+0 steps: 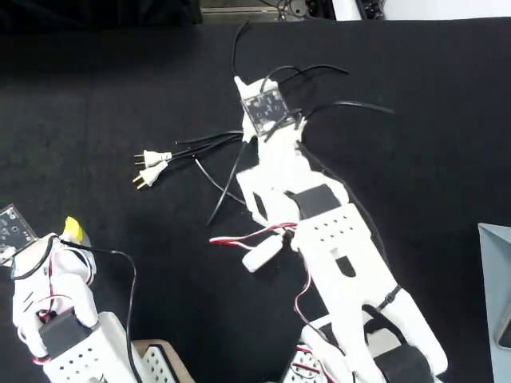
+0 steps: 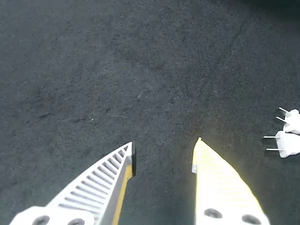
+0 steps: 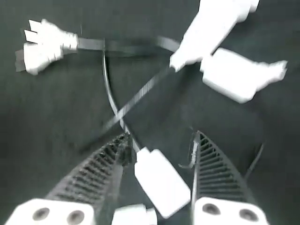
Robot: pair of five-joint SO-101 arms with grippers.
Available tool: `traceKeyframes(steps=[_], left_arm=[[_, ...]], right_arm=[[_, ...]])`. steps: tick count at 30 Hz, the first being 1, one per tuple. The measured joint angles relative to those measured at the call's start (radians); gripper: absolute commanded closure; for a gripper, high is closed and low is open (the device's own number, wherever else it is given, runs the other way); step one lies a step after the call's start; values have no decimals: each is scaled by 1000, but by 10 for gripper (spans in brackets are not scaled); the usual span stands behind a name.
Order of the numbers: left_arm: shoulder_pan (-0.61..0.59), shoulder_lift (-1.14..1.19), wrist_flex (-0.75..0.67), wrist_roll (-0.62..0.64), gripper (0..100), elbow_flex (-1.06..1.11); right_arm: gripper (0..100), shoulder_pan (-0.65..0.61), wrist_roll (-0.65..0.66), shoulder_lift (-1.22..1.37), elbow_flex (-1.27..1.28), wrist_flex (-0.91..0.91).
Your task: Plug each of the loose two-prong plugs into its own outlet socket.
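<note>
We see the black table point(image 1: 96, 80) running to its far edge, where the cloth ends at a strip of clutter. Open cloth stretches across the far left and the far right. At the right edge a grey panel point(image 1: 495, 279) cuts into the room.

The right arm point(image 1: 343, 247) is the largest thing on the table. It reaches from the near right up to the far middle and lies over a knot of black cords point(image 1: 211, 144) that fan out from under its end. The left arm point(image 1: 56, 319) sits folded at the near left corner, with open cloth between it and the cords.

A white block point(image 1: 262, 254) lies just left of the right arm's middle, beside a red-and-white wire point(image 1: 239, 238).

The two plugs point(image 1: 156, 158) lie side by side left of the middle, prongs pointing left, not plugged into anything. They are well apart from the left arm and nearer the right arm's end.

The right gripper point(image 3: 161, 140) has its jaws wide apart over the crossing cords. A white piece point(image 3: 161, 183) with a cord at its far end sits between them, close against one finger with a gap to the other. We cannot tell whether it touches either. Beyond it lie two blurred white shapes point(image 3: 239, 75) that we cannot identify.

The left gripper point(image 2: 164, 145) has its jaws moderately apart above bare cloth, holding and touching nothing.
</note>
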Motion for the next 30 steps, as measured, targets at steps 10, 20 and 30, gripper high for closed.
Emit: traceKeyframes(steps=[10, 20, 30], left_arm=[[0, 0, 0, 0, 791, 0], [0, 0, 0, 0, 789, 0], [0, 0, 0, 0, 790, 0]], right_arm=[[802, -11, 133, 6, 89, 129], [803, -161, 153, 40, 94, -135], [804, -315, -206, 388, -176, -313]])
